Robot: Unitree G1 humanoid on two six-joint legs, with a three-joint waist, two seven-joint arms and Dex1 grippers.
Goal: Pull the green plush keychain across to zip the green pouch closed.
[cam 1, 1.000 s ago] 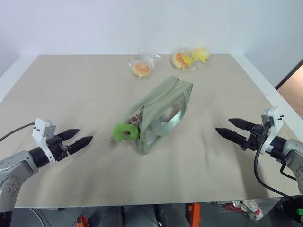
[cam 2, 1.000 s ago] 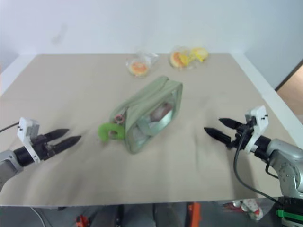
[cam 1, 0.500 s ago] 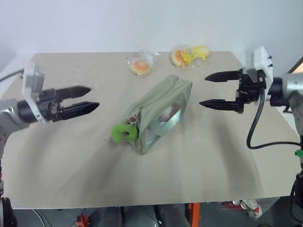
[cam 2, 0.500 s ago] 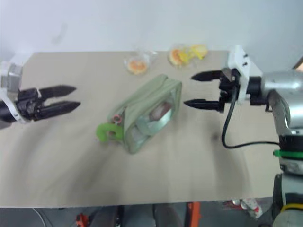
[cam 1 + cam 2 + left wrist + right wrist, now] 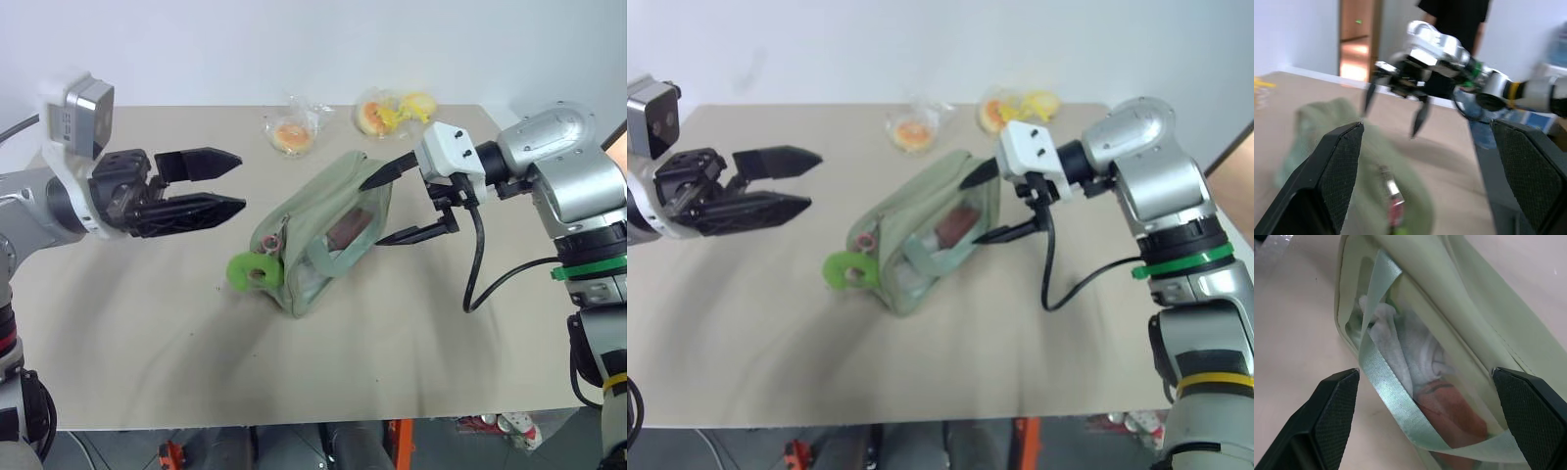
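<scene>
At frame centre the green pouch [image 5: 328,230] lies on the desk [image 5: 147,323], green plush keychain [image 5: 255,271] at its lower-left end. Left gripper [image 5: 227,182] and right gripper [image 5: 377,209]: jaws apart, empty. No readable writing.

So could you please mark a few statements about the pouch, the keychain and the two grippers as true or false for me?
1. The small lime-green fuzzy ring-shaped plush keychain lies at the near end of the pale sage-green fabric pouch. True.
2. The left gripper is shut on the keychain. False: it is open, apart from it.
3. The right gripper is open at the pouch's far end. True.
4. Two clear plastic bags lie beyond the pouch. True.
5. The pouch stands at the table's near edge. False: it lies mid-table.
</scene>
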